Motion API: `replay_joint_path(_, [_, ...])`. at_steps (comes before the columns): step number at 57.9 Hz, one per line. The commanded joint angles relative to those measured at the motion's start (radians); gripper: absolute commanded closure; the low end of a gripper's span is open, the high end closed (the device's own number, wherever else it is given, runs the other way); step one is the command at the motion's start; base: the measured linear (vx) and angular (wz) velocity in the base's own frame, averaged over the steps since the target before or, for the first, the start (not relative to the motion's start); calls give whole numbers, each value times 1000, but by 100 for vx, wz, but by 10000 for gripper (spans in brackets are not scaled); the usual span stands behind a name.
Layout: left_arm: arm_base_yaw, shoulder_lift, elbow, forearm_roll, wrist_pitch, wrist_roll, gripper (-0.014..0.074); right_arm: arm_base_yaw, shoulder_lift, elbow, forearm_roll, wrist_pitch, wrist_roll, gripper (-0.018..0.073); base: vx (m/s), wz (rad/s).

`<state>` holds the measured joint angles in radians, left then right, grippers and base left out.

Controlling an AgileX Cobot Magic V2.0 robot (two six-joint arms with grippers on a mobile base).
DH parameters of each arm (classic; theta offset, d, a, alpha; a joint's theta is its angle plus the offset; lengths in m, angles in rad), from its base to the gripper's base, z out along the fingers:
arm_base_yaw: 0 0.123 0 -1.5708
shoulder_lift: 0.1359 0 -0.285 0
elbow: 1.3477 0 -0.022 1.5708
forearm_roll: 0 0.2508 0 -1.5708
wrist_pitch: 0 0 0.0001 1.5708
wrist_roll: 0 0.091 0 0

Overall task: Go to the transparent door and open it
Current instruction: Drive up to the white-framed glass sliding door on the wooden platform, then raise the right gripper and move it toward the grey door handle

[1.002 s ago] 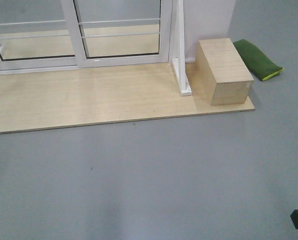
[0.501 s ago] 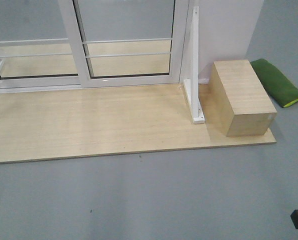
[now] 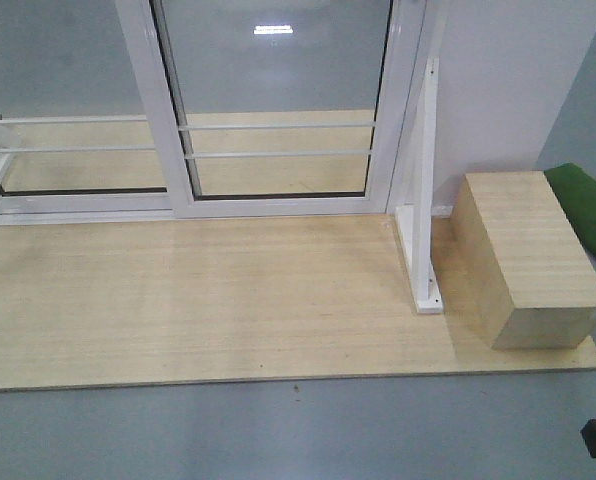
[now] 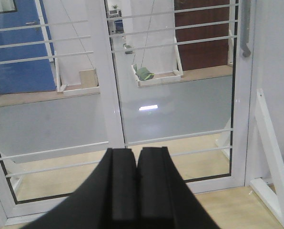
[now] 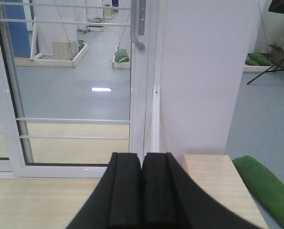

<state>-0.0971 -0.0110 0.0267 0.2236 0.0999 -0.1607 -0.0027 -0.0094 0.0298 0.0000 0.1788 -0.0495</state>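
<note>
1. the step in hand was judged to be the approach: the transparent door was seen ahead, across the wooden platform, not yet within reach.
2. the left gripper and right gripper were noted pressed closed, with nothing held.
3. next, the grey handle would need to be reached, with the jaws parted first.

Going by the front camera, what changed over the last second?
The robot rolled closer: the transparent door, wooden platform and wooden box slid down and rightward in view, looming larger; the green cushion is half cut off. Nothing was gripped; the door stays closed.
</note>
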Motion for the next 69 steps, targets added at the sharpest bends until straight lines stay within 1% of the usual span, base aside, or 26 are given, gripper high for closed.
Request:
replay_joint_path(1, [-3,7,30,2,-84,-4,602,-4,-15,14,-7,-82,-2,567,44,9])
replay_joint_path(38, [-3,7,30,2,-84,-4,602,-4,-15,14,-7,-82,-2,567,40,1])
replay_joint_path(69, [-3,7,30,2,-84,-4,602,-4,-15,14,-7,-85,-2,567,34,-1])
